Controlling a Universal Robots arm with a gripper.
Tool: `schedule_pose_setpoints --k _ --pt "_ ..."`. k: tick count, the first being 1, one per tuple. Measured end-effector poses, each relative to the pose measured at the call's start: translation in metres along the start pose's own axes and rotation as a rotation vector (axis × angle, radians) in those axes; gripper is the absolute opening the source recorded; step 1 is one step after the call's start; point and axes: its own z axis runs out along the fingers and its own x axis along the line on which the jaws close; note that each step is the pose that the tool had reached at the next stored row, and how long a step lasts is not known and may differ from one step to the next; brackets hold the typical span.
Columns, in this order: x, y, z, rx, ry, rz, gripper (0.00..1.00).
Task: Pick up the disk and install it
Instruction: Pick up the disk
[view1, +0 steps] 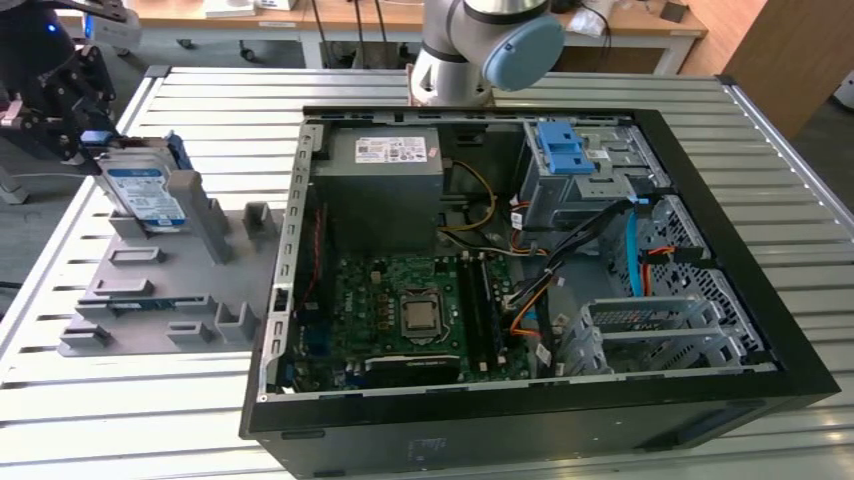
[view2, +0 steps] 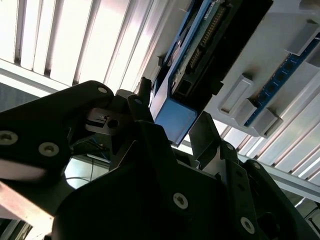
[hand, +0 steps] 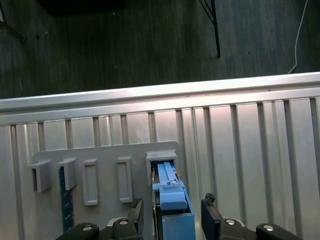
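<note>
The disk (view1: 142, 192) is seen standing on edge in a slot of the grey holder (view1: 160, 290), at the exterior view's left of the open computer case (view1: 534, 420). It is straddled by the gripper (hand: 172, 212), whose fingers (hand: 210, 214) are spread, with a narrow gap left on each side of the blue frame

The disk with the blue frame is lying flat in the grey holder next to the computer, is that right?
Not quite. The disk is not lying flat. It stands upright on its edge in the grey holder next to the computer. The exterior view shows this.
</note>
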Motion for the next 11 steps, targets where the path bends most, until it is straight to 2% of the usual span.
schedule_pose_setpoints --k 3,11 --pt "0.0001 -0.0001 0.0032 -0.0033 0.0004 0.000 0.58" --pt "-0.0017 0.0000 0.0042 -0.0033 0.0003 0.000 0.58"
